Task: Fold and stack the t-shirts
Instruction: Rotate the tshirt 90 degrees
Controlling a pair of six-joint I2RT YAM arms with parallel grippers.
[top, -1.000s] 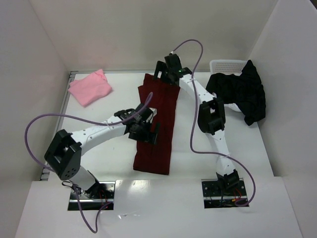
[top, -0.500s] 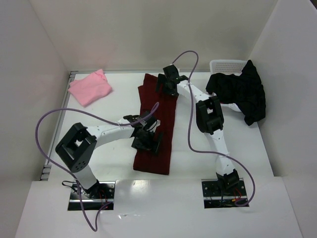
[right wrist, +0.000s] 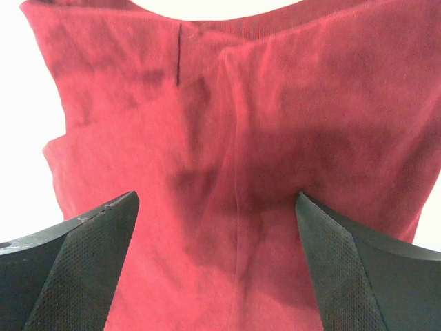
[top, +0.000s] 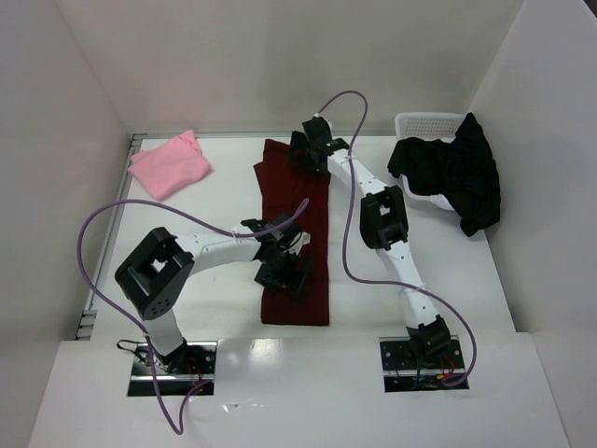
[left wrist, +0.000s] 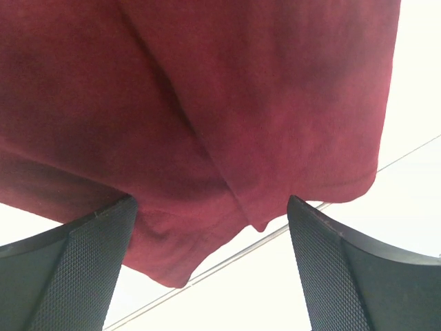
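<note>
The dark maroon t-shirt (top: 300, 245) lies as a long narrow strip down the middle of the table. My left gripper (top: 287, 277) is open above its near end; the left wrist view shows the hem (left wrist: 227, 207) between the spread fingers. My right gripper (top: 306, 152) is open over the far collar end, with maroon cloth (right wrist: 234, 172) between its fingers. The pink t-shirt (top: 170, 164) lies folded at the far left. The black t-shirt (top: 457, 177) is heaped at the far right, draped over the basket.
A white mesh basket (top: 424, 124) stands at the back right, partly under the black shirt. White walls close in the table on the left, back and right. Purple cables loop over both arms.
My left gripper has moved toward the near end of the maroon shirt. My right gripper has shifted slightly left at the far end. The shirt now lies straighter.
</note>
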